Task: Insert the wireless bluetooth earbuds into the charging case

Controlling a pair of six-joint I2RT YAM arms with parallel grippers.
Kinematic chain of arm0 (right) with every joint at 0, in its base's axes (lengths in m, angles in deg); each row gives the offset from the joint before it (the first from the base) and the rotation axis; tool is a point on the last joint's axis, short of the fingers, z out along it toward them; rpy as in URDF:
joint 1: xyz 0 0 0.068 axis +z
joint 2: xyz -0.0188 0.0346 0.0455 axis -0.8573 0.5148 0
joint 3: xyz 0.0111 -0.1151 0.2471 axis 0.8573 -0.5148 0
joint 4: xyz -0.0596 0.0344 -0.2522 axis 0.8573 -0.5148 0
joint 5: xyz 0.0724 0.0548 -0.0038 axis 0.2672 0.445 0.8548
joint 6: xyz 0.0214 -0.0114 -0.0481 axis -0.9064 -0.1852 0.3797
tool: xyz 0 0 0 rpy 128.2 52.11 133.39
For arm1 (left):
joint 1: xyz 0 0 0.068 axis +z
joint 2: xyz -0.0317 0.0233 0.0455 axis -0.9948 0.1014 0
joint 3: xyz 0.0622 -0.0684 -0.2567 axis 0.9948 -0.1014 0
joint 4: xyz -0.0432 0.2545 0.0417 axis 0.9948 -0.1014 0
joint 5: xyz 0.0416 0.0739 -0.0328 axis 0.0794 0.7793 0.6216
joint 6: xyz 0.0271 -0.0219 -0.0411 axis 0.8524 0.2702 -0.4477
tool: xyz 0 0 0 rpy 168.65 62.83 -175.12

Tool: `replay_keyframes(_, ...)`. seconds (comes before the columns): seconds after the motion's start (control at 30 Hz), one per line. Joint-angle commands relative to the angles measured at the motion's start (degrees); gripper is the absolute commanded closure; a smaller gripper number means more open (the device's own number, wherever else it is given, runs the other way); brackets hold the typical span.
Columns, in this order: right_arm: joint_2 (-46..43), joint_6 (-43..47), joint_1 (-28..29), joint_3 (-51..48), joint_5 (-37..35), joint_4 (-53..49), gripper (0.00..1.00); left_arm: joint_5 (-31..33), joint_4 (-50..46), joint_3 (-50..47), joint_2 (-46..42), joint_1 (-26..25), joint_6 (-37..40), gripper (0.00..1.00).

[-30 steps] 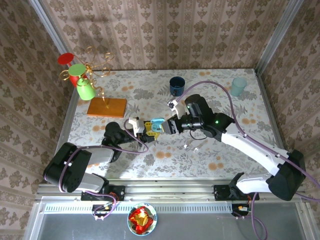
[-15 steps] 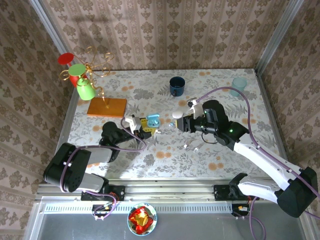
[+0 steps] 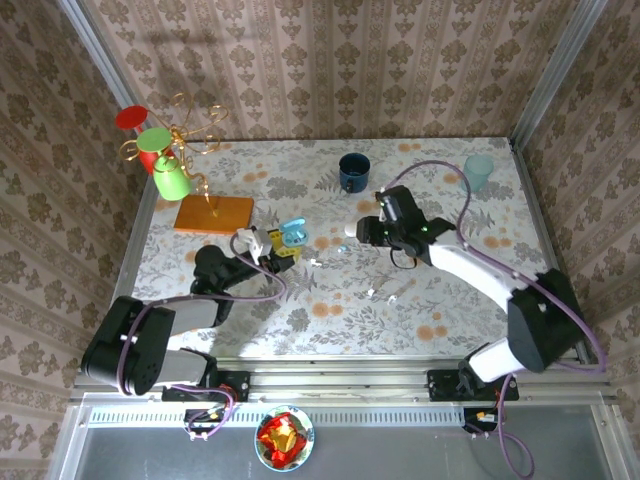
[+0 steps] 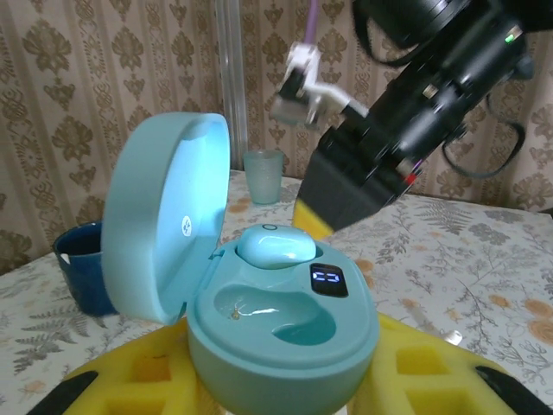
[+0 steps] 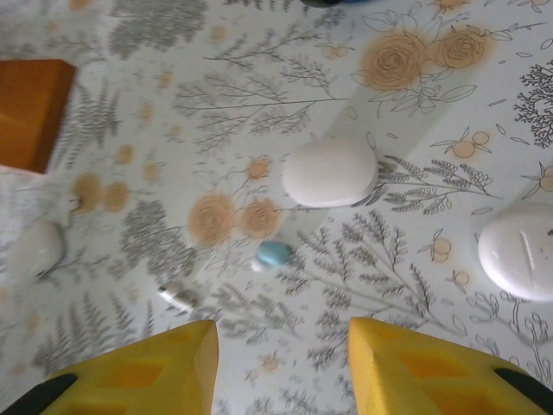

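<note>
My left gripper (image 3: 279,246) is shut on a light blue charging case (image 4: 281,320) with its lid (image 4: 168,225) swung open. One pale blue earbud (image 4: 275,245) sits in the case's far slot, and the near slot (image 4: 276,313) is bare. My right gripper (image 5: 281,363) hovers open over the table, nothing between its yellow fingers (image 5: 143,372). A second pale blue earbud (image 5: 275,253) lies on the table ahead of it, with a small white stemmed earbud (image 5: 177,296) to its left. From above, the right gripper (image 3: 362,232) stands to the right of the case (image 3: 292,233).
Two white pebble cases (image 5: 329,171) (image 5: 523,251) lie beyond the right gripper. Small white pieces (image 3: 380,294) lie mid-table. At the back stand a dark blue mug (image 3: 353,171), a pale teal cup (image 3: 478,172) and an orange board (image 3: 214,214) carrying a wire mug tree.
The right gripper has drawn away from the case, rightward and toward the back. The left gripper has carried the open case a little left and back.
</note>
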Motion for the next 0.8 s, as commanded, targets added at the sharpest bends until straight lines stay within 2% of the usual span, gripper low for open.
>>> replay_keyframes(0.0, 5.56, 0.17, 0.39, 5.11, -2.96, -2.33, 0.54, 0.64, 1.28, -1.02, -1.30, 0.75, 0.81, 0.68)
replay_keyframes(0.4, 22.97, 0.04, 0.41, 15.50, 8.37, -1.74, 0.54, 0.21, 1.25, -1.47, -0.59, 1.06, 1.19, 0.68)
replay_keyframes(0.77, 29.37, -0.56, 0.41, 18.06, 11.19, -2.70, 0.55, -0.27, 1.29, -1.38, -0.13, 1.06, 1.08, 0.68)
